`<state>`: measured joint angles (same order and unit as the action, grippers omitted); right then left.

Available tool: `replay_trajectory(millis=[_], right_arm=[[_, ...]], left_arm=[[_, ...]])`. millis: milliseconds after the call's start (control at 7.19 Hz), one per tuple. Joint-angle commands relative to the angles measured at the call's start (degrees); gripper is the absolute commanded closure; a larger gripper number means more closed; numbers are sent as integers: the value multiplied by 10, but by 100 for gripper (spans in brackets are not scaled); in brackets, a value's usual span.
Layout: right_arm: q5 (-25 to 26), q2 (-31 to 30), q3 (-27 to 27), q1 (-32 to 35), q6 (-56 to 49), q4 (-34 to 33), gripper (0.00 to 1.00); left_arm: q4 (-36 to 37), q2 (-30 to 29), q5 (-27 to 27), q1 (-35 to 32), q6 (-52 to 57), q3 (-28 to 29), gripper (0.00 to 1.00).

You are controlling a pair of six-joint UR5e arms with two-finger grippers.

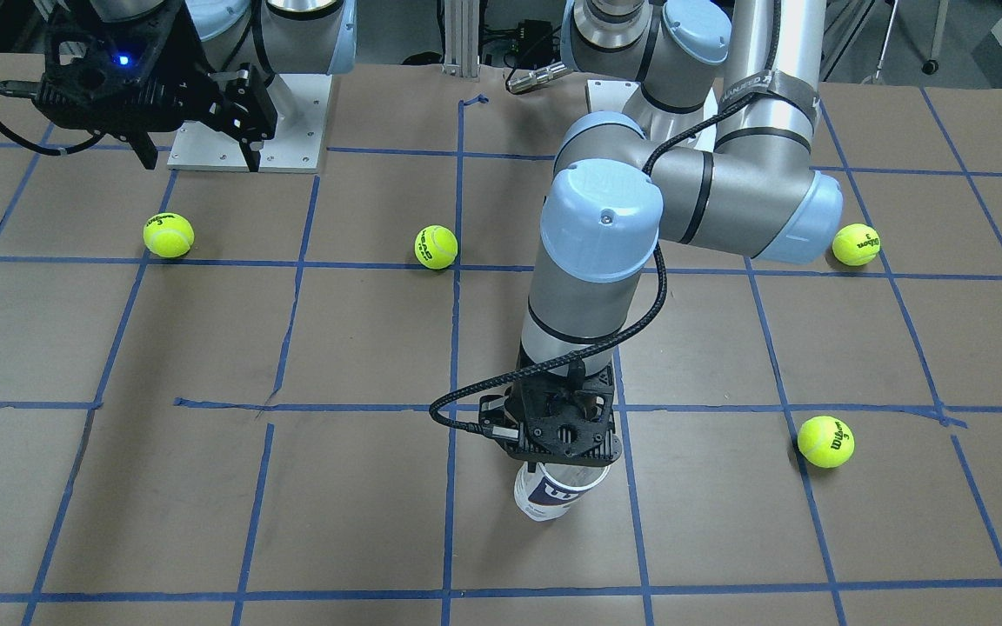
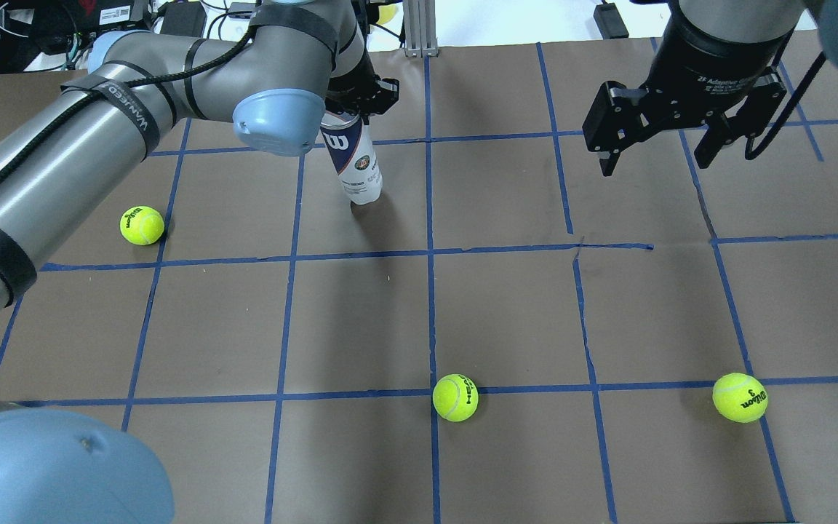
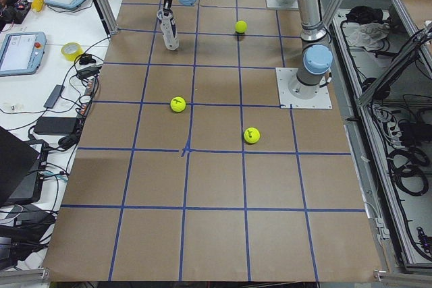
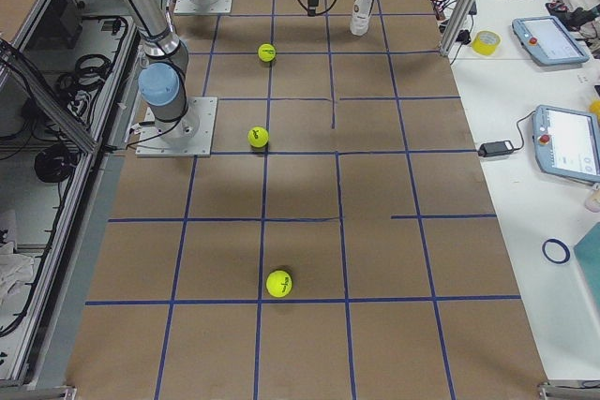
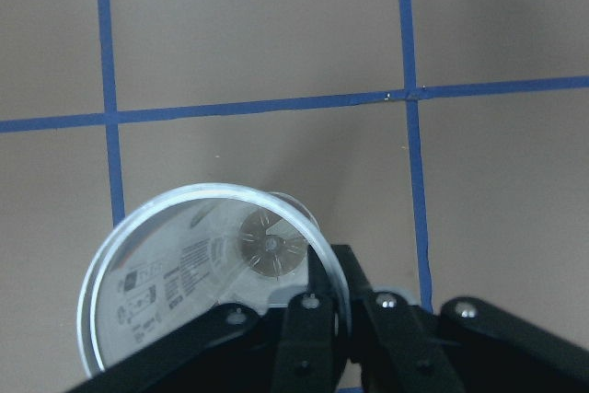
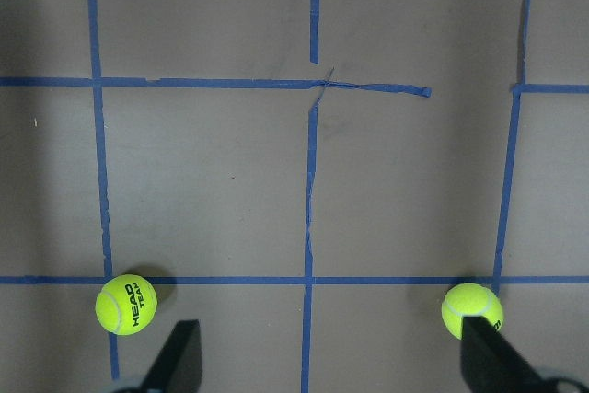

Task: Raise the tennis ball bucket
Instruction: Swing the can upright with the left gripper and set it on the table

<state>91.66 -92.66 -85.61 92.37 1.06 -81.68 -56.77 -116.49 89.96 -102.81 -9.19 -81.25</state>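
Note:
The tennis ball bucket (image 2: 355, 161) is a clear tube with a white and navy Wilson label, and it is empty. It stands slightly tilted at the table's far side; I cannot tell whether its base touches the paper. It also shows in the front view (image 1: 551, 497) and the left wrist view (image 5: 184, 269). My left gripper (image 5: 345, 299) is shut on the tube's top rim, one finger inside and one outside. My right gripper (image 2: 652, 166) hangs open and empty above the table, well away from the tube.
Several yellow-green tennis balls lie loose on the brown paper with its blue tape grid: one left of the tube (image 2: 142, 225), one at near centre (image 2: 455, 397), one at near right (image 2: 740, 397), one near the left arm's base (image 1: 856, 244).

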Motion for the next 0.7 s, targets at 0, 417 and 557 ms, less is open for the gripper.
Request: replay_trajectory(millis=[0, 417, 557], right_arm=[[0, -1, 0, 0, 0, 0, 0], [0, 0, -1, 0, 1, -1, 0], [-1, 0, -1, 0, 1, -1, 0]], left_arm=[[-4, -1, -10, -1, -21, 0, 17], [-29, 6, -10, -2, -22, 5, 0], [-31, 6, -10, -2, -22, 5, 0]])
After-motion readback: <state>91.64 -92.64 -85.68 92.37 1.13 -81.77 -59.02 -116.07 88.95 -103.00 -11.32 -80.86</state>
